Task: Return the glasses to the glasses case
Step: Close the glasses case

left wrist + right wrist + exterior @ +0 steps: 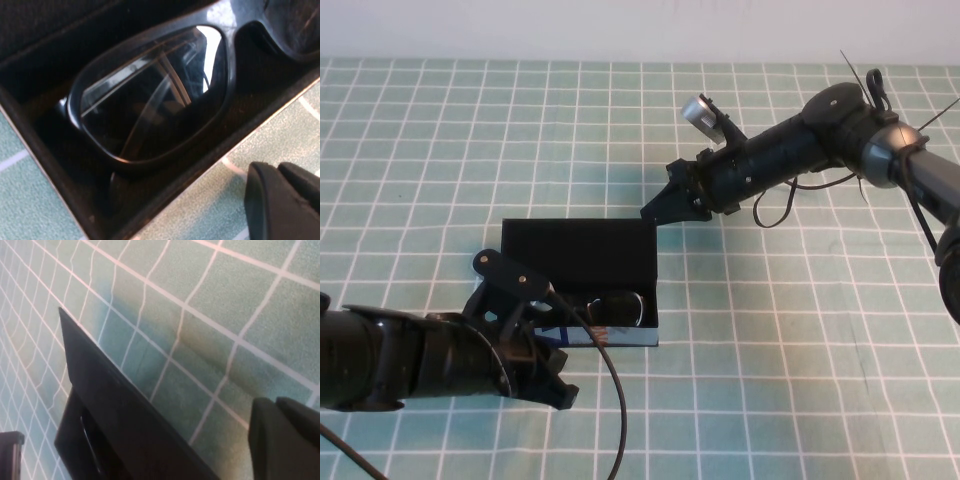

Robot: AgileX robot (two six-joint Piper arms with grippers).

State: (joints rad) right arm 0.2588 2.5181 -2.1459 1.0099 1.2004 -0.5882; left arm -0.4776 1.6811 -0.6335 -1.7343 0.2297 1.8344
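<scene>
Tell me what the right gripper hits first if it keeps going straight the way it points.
Probably the raised lid of the glasses case: the right gripper points left and down at its upper right corner, though depth is unclear. The left gripper sits before the case.

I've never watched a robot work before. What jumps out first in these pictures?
The open black glasses case lies mid-table with the glasses already inside. The right end effector hovers at the far right corner of its lid, while the left end effector sits just in front of the case.

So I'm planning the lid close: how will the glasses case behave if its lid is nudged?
The glasses case looks stiff and light, so may slide. Right end effector hovers by its lid corner; left end effector sits beside its front, glasses inside.
</scene>
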